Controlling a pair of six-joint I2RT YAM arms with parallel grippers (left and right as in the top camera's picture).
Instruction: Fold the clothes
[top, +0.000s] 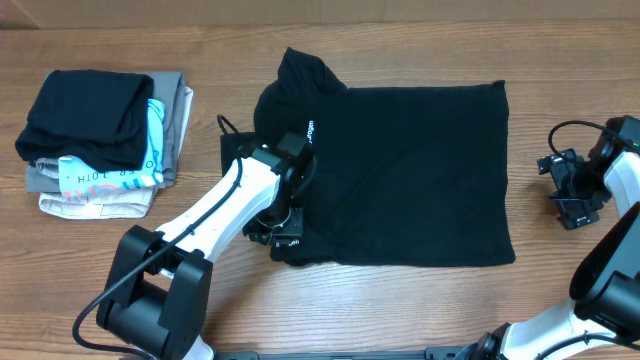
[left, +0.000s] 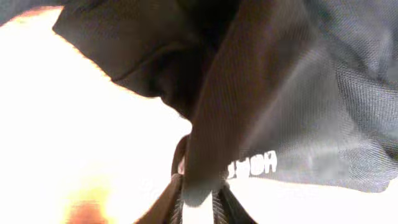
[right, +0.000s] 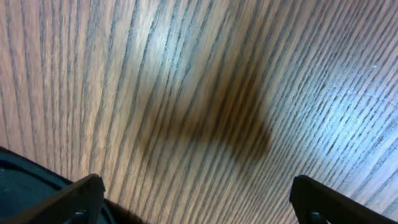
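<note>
The black T-shirt (top: 420, 175) lies spread flat across the middle of the table, its left side bunched and a sleeve folded up at the back left. White lettering (left: 252, 167) shows at a hem. My left gripper (top: 287, 238) sits at the shirt's front left edge. In the left wrist view, a fold of the black fabric (left: 205, 155) is pinched between the nearly closed jaws of my left gripper (left: 198, 200). My right gripper (top: 570, 190) stands open to the right of the shirt, apart from it. In the right wrist view my right gripper (right: 199, 199) has only bare wood between its fingers.
A stack of folded garments (top: 100, 140), black on top of light-blue-printed, grey and beige ones, sits at the far left. The wooden table (top: 560, 290) surrounds the shirt. A black cable (top: 228, 125) loops near the left wrist.
</note>
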